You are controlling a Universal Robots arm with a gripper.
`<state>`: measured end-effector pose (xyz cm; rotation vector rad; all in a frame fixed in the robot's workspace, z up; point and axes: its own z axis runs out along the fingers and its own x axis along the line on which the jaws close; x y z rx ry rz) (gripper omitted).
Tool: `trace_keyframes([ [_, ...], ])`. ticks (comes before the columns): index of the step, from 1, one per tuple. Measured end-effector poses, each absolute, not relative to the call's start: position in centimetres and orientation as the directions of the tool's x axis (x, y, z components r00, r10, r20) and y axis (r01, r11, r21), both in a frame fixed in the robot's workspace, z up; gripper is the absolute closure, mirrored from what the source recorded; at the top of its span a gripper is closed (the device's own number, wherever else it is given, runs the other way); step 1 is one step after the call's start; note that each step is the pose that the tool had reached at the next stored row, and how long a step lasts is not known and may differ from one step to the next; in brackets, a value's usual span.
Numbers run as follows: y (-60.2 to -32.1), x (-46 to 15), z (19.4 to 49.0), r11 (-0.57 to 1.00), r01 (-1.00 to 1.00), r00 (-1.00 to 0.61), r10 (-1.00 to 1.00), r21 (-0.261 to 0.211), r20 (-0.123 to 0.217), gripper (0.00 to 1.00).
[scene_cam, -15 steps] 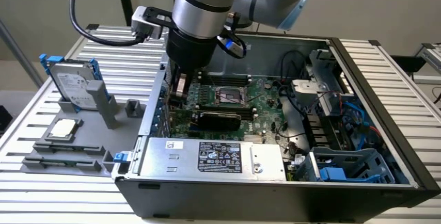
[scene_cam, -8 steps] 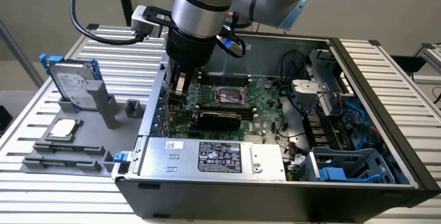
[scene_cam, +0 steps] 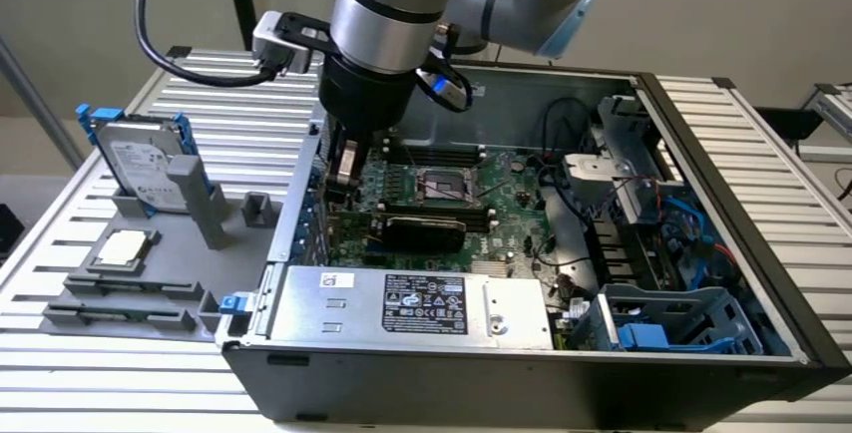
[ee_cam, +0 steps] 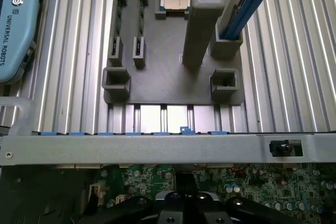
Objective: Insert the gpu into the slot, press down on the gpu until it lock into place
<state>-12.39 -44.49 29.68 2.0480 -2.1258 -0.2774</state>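
Computer case (scene_cam: 745,353) lies open on the slatted aluminium table (scene_cam: 160,373), with the green motherboard (scene_cam: 513,179) exposed inside. Silver labelled power supply box (scene_cam: 413,305) occupies the near edge of the case. The robot arm (scene_cam: 386,14) descends into the case at the exterior view's left side of the board. The gpu (scene_cam: 419,228), a flat black card, sits on the motherboard just behind the power supply box, lying level along the board; the slot beneath it cannot be made out. The gripper (scene_cam: 349,169) stands just beside the card's end on the exterior view's left, its jaws drawn fully together with nothing between them; contact with the card cannot be confirmed. In the wrist view the gripper (ee_cam: 184,203) hangs over the motherboard (ee_cam: 262,182) inside the case wall (ee_cam: 157,148). Outside the case a grey fixture tray (scene_cam: 134,303) carries a hard drive (scene_cam: 140,169) standing upright and a processor chip (scene_cam: 123,247) lying flat.
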Motion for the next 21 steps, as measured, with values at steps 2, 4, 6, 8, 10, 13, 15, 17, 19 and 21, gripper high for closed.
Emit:
trace_keyframes([
  [2, -44.49, -12.39, 29.65, 0.036, -0.967, -0.038, -0.999, 0.253, -0.002, 0.89],
  [4, -44.49, -12.39, 29.59, 0.037, -0.967, -0.038, -0.999, 0.251, -0.002, 0.89],
  [6, -44.49, -12.45, 29.49, 0.039, -0.967, -0.041, -0.999, 0.25, -0.002, 0.89],
  [8, -44.48, -12.53, 29.45, 0.041, -0.967, -0.043, -0.999, 0.251, -0.002, 0.89],
  [10, -44.46, -12.55, 29.43, 0.043, -0.967, -0.044, -0.999, 0.25, -0.002, 0.89],
  [13, -44.35, -12.57, 29.43, 0.045, -0.967, -0.047, -0.999, 0.25, -0.002, 0.89],
  [15, -44.28, -12.58, 29.43, 0.047, -0.967, -0.049, -0.999, 0.25, -0.002, 0.89],
  [17, -44.24, -12.6, 29.43, 0.05, -0.967, -0.052, -0.999, 0.251, -0.002, 0.89],
  [19, -44.2, -12.63, 29.43, 0.052, -0.967, -0.054, -0.999, 0.251, -0.002, 0.89],
  [21, -44.16, -12.64, 29.43, 0.054, -0.966, -0.056, -0.998, 0.252, -0.001, 0.89],
])
